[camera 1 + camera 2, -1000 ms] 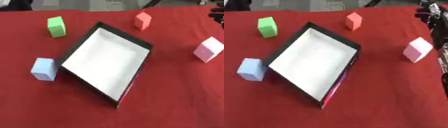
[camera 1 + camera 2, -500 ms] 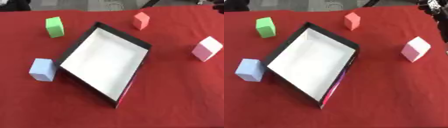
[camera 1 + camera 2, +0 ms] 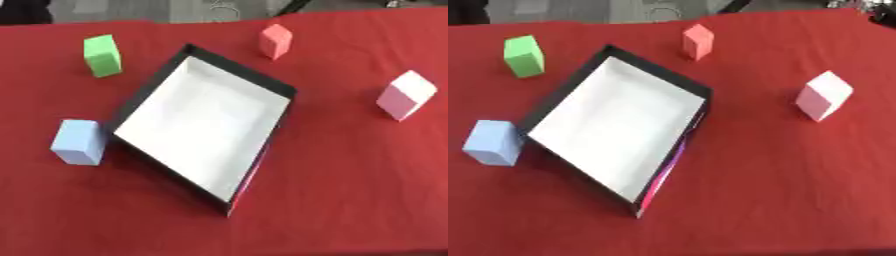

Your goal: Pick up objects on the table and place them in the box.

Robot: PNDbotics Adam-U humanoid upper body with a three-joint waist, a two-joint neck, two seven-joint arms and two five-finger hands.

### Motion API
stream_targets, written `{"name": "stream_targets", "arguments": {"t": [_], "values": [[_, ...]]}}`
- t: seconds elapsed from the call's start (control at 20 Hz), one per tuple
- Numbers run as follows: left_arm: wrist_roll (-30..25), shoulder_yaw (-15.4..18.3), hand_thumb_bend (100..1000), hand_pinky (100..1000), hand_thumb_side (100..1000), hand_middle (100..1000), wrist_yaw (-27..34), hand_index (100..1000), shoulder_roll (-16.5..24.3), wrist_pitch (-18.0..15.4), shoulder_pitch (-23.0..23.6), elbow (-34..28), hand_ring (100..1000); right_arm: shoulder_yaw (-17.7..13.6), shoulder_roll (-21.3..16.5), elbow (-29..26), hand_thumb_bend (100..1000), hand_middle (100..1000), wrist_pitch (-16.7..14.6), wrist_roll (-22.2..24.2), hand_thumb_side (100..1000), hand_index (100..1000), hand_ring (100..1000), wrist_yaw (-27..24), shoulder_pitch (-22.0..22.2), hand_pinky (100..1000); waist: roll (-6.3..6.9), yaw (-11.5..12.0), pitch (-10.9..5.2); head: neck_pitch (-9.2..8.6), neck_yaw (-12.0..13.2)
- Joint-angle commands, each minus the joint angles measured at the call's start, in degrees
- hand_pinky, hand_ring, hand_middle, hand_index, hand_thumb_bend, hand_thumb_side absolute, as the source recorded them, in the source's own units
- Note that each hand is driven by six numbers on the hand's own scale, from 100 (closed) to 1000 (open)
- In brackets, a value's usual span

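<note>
On the table [image 3: 350, 200], draped in a red cloth, the nearest thing is the corner of the box [image 3: 203, 127], a shallow open tray with black walls and a white floor, turned askew so that one corner points toward the camera and the opposite one away; a strip of pink and purple print shows on its near right outer wall. Nothing lies inside it. Just left of the box, close to its left corner but apart from it, stands the light blue block [image 3: 79, 142]. Out to the right, well apart from the box, sits the pink block [image 3: 405, 95], tilted, with a pale top face and a deeper pink side. Farther back on the left is the green block [image 3: 103, 55], upright, near the box's far left wall but not touching it. Farthest of the four, just beyond the box's far right wall, is the coral-red block [image 3: 276, 41]. All four blocks rest on the cloth outside the box. Behind the far edge of the table lies a grey floor with some dark shapes too blurred to make out. Neither robot hand shows clearly in either view, so I cannot tell whether they are spread or closed.
</note>
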Motion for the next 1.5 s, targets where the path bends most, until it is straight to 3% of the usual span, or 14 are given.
{"name": "stream_targets", "arguments": {"t": [0.05, 0.4, 0.85, 1.15, 1.2, 1.4, 1.5], "values": [[-0.10, 0.50, 172, 907, 766, 722, -0.30, 826, 2.13, -0.03, -0.11, -0.73, 640, 0.74, -6.63, 0.33, 100, 821, -3.27, 4.74, 571, 863, 872, 1.02, -0.87, 941, -0.37, -0.25, -1.47, -0.08, -0.08], [-0.29, 0.29, 170, 907, 767, 722, -0.33, 825, 2.39, 0.01, -0.13, -0.67, 640, 3.53, -12.02, -0.69, 100, 838, -9.19, 11.51, 530, 874, 882, 5.00, -0.32, 933, -0.10, -0.81, -1.18, -0.08, -0.01], [-0.27, -0.11, 166, 906, 772, 721, 0.00, 822, 2.23, 0.18, -0.23, -0.42, 639, 5.73, -13.23, -1.40, 144, 851, -12.44, 17.07, 515, 889, 893, 9.26, 1.66, 937, 0.62, -0.65, -0.96, -0.08, 0.06], [-0.53, -0.38, 167, 906, 770, 721, 0.01, 822, 2.31, 0.25, -0.31, -0.39, 639, 6.40, -13.93, -0.82, 272, 860, -14.54, 20.01, 370, 899, 905, 13.69, 1.76, 937, 0.71, -0.80, -0.95, -0.08, 0.12], [-0.59, -0.43, 167, 906, 769, 721, 0.01, 823, 2.32, 0.27, -0.34, -0.38, 639, 6.55, -14.02, -0.78, 318, 856, -14.91, 20.40, 285, 899, 909, 14.54, 1.74, 940, 0.73, -0.80, -0.93, -0.08, 0.10], [-0.69, -0.56, 166, 906, 771, 721, 0.03, 823, 2.31, 0.34, -0.33, -0.33, 639, 7.07, -14.13, -0.35, 410, 862, -16.24, 22.12, 114, 896, 920, 17.25, 1.52, 949, 0.87, -0.75, -0.83, -0.08, 0.07], [-0.75, -0.61, 166, 906, 770, 721, 0.05, 823, 2.31, 0.35, -0.36, -0.33, 639, 7.10, -14.06, 0.03, 409, 865, -16.70, 22.67, 100, 899, 921, 18.18, 1.14, 954, 0.94, -0.73, -0.79, -0.08, 0.00]]}}
